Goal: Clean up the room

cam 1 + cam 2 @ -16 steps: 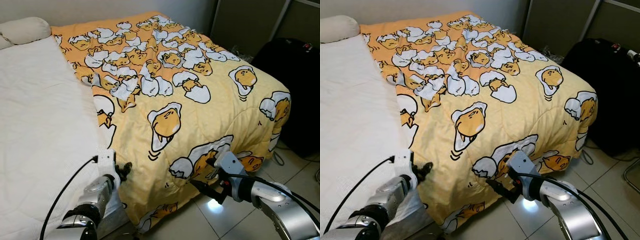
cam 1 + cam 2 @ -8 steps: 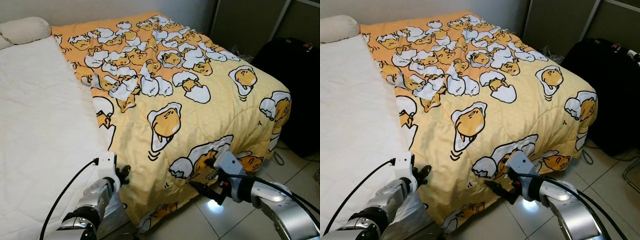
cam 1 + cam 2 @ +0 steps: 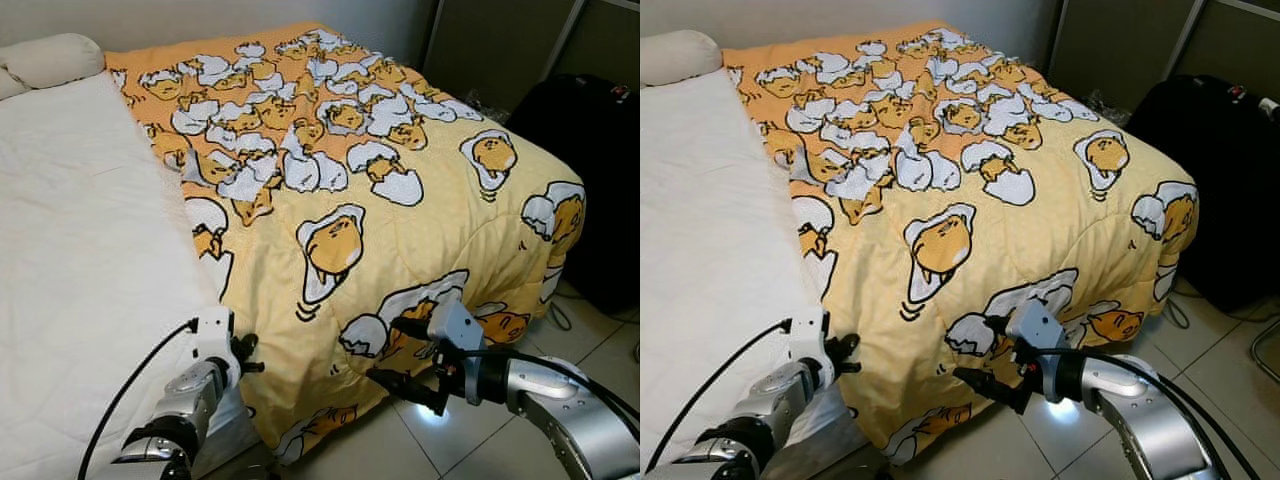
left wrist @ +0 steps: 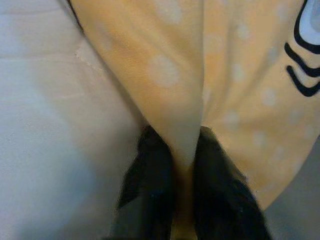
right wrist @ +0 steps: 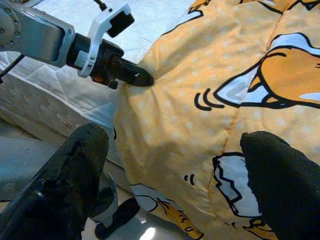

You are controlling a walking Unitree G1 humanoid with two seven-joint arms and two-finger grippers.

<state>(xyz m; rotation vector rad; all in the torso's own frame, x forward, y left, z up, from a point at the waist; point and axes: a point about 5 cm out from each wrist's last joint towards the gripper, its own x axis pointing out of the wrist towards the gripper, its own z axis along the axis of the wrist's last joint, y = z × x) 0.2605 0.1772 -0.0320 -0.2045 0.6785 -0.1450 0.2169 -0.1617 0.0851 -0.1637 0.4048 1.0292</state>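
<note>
White mattress point(image 3: 80, 250), bare.
Left gripper point(image 3: 243, 352): closed, pinching the edge of the yellow duvet point(image 3: 340, 170) at the bed's foot.
Right gripper point(image 3: 405, 372): fingers spread wide, empty, facing the hanging duvet edge.
Risk: thin pinch slipping under pull; uneven spread.

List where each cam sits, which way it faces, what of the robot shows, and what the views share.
Left eye, right eye: head, looking down at the yellow quilt on the bed; both arms show.
Left wrist: along the left pincer, shut on the quilt's edge.
Right wrist: along the right pincer, open before the hanging quilt.
Shared: the right wrist view also catches the left pincer pinching the quilt.
</note>
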